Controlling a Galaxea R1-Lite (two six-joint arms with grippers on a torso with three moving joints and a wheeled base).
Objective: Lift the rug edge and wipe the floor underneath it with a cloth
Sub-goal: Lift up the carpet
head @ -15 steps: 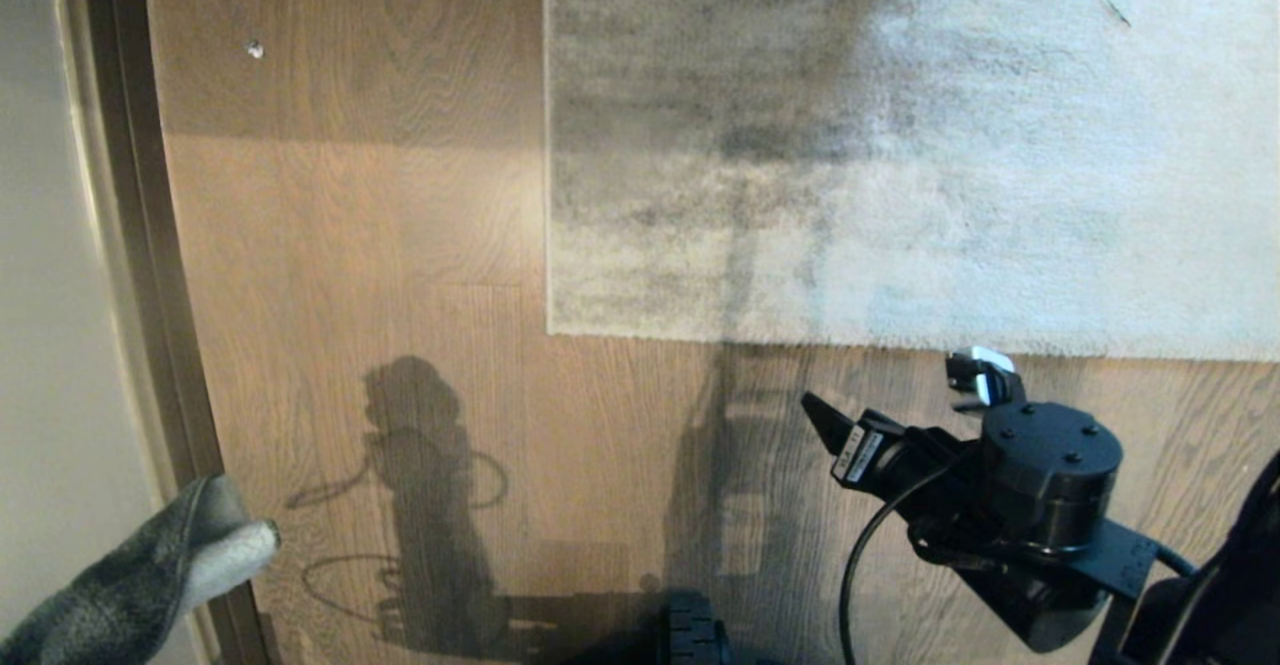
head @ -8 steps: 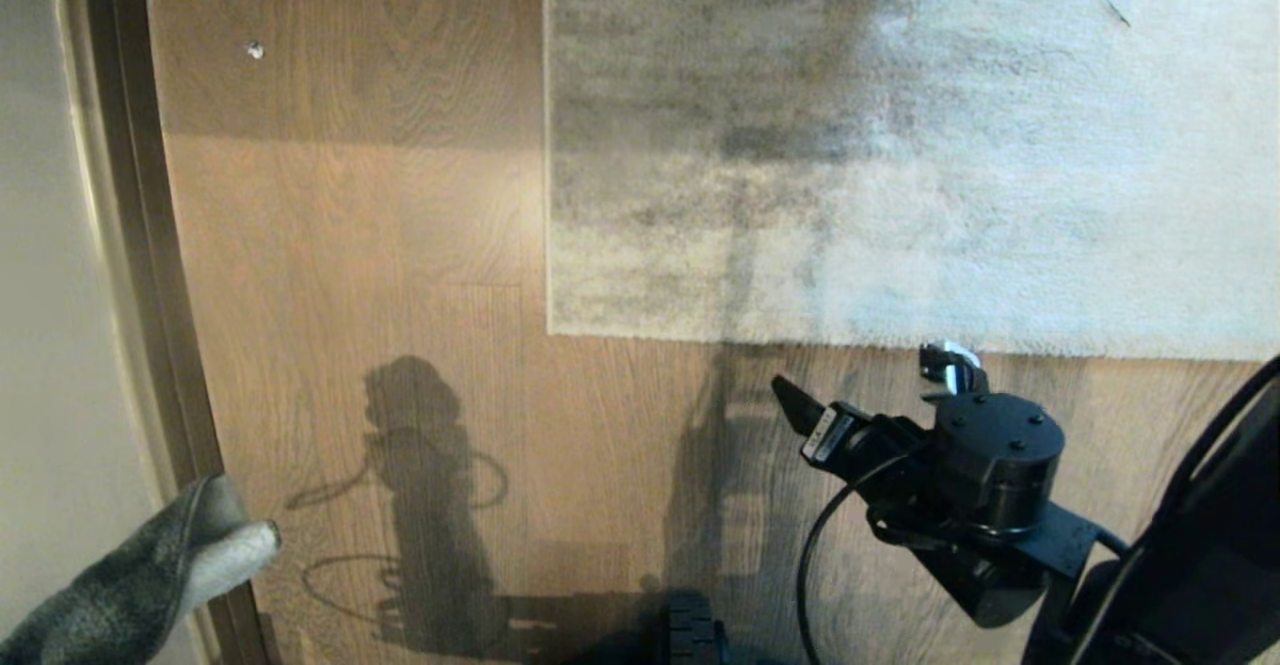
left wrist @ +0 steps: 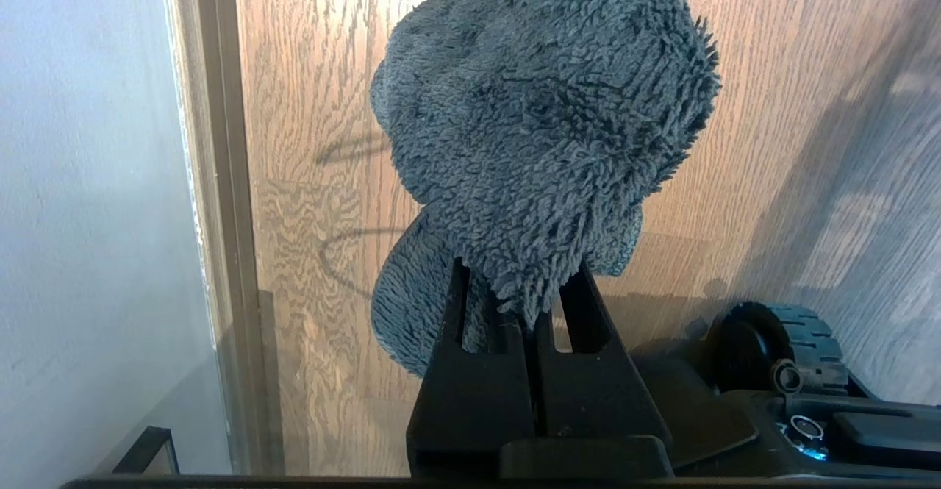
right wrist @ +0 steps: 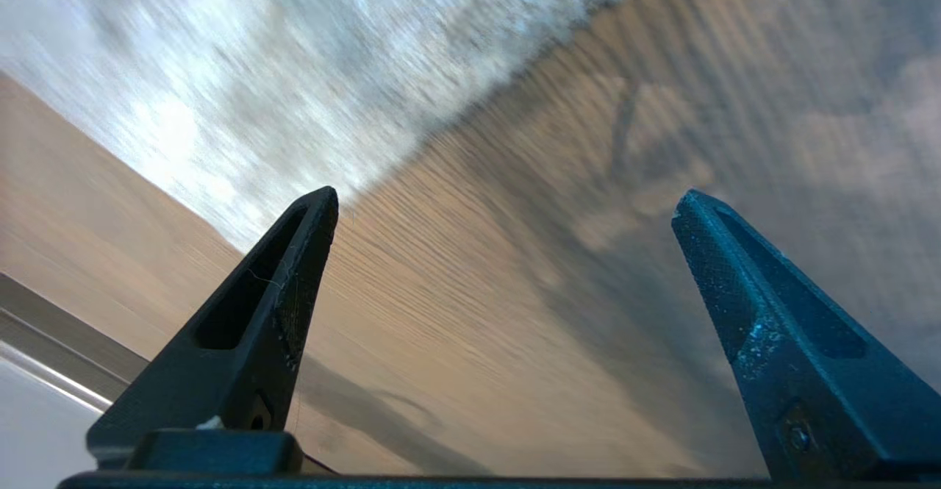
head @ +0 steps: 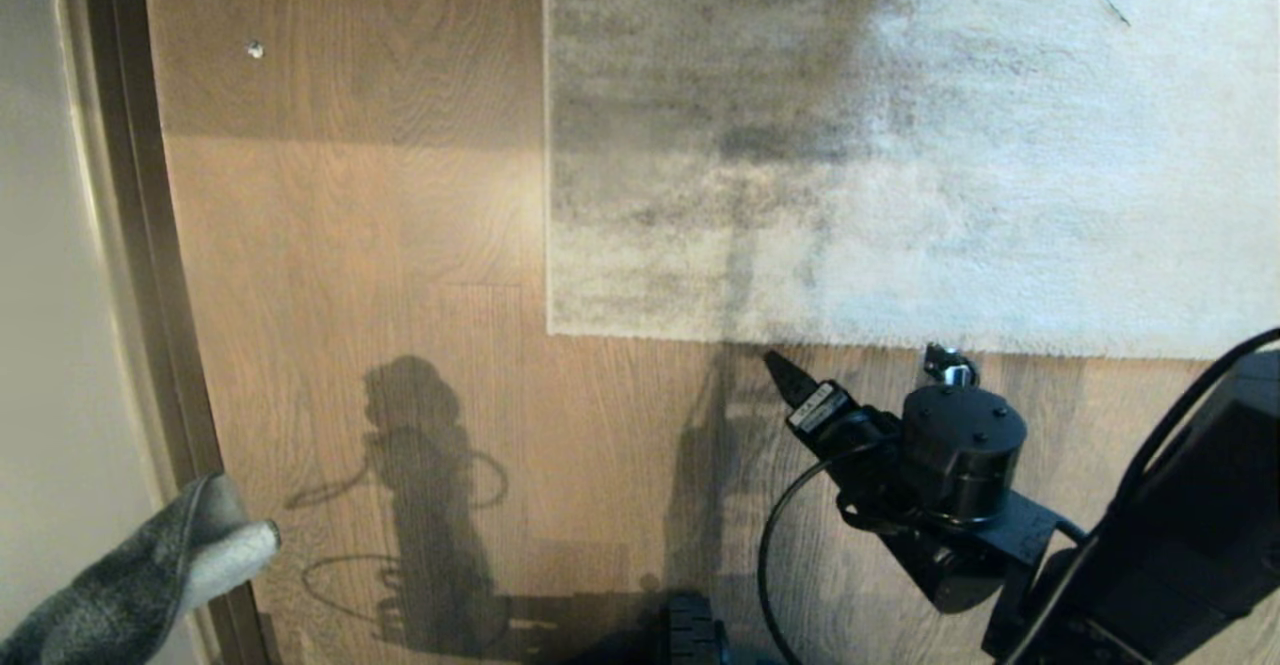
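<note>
The pale grey rug [head: 900, 145] lies flat on the brown wood floor [head: 400, 245]. Its near rug edge [head: 850, 340] ends in a corner [head: 550, 332]. My right gripper [head: 860, 360] hovers open just short of that edge, with both fingertips pointing at it. In the right wrist view the right gripper [right wrist: 507, 196] has only bare floor [right wrist: 478, 327] between its fingers, and the rug edge [right wrist: 470, 114] lies just beyond. My left gripper [left wrist: 518, 276] is shut on the dark grey fuzzy cloth [left wrist: 544, 106], held low at the left by the wall; the cloth [head: 150, 575] shows in the head view too.
A pale wall [head: 50, 245] and a dark skirting strip [head: 130, 245] run along the left. A small pale speck [head: 255, 48] lies on the far floor. My base wheel [head: 690, 635] sits at the near edge. Arm shadows fall across the floor.
My right arm has moved left and closer to the rug edge, the wrist has rolled, and its jaws have spread wider. The left arm and cloth have stayed still.
</note>
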